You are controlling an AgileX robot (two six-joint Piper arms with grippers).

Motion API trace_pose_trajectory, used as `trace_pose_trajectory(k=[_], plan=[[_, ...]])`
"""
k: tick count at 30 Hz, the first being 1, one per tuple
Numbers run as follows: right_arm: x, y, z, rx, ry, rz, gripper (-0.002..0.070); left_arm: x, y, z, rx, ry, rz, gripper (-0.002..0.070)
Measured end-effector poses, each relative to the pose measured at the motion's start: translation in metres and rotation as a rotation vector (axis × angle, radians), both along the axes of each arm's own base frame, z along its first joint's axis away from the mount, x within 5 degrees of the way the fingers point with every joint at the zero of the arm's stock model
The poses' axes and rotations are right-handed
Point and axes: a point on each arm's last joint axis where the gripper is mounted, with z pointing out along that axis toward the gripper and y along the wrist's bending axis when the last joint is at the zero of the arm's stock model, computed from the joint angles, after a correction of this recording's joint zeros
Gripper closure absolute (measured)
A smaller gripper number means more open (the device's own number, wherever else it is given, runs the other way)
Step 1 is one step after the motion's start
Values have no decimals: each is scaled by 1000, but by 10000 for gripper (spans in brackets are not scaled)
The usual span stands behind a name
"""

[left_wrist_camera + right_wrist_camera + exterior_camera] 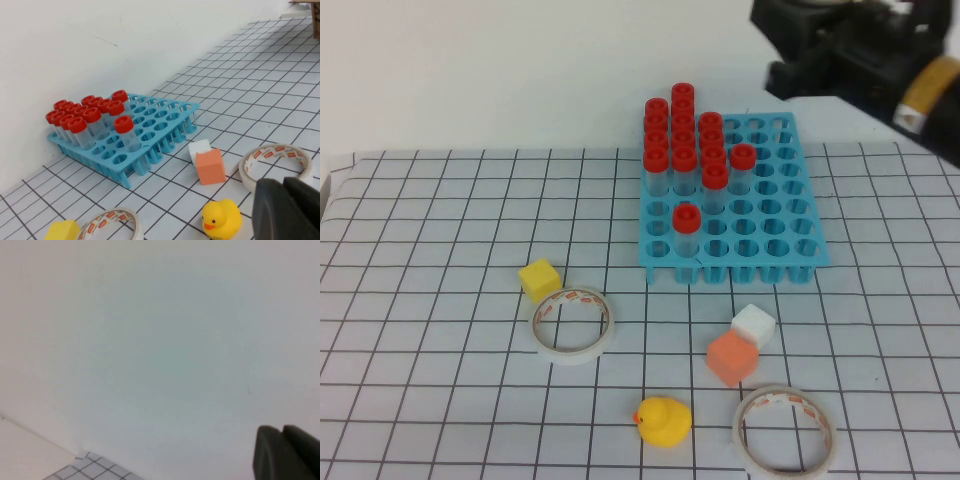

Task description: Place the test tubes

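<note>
A blue test tube rack (775,215) stands at the back middle of the gridded table. Several red-capped test tubes (682,140) fill its left columns. One tube (687,230) stands alone near the rack's front and another (742,165) further right. The same rack (150,135) shows in the left wrist view. My right arm (860,60) is raised at the back right, above and behind the rack. My right gripper (281,432) is shut on nothing and faces the white wall. My left gripper (283,186) is shut and empty, low near the duck (220,218).
In front of the rack lie a yellow cube (539,279), a tape roll (573,322), a white cube (755,323), an orange cube (733,357), a yellow rubber duck (663,420) and a second tape roll (786,428). A white wall stands behind the table.
</note>
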Motion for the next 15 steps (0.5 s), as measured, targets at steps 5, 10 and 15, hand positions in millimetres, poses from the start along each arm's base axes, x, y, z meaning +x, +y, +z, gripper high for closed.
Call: trace_pose_trajectory(k=[5, 10, 15], plan=[[-60, -19, 18, -61, -65, 0, 668, 0, 0, 0, 0, 0, 0, 676], [-124, -44, 20, -141, -111, -47, 671, 0, 0, 0, 0, 0, 0, 676], [-176, -67, 13, -206, -111, -115, 671, 0, 0, 0, 0, 0, 0, 676]])
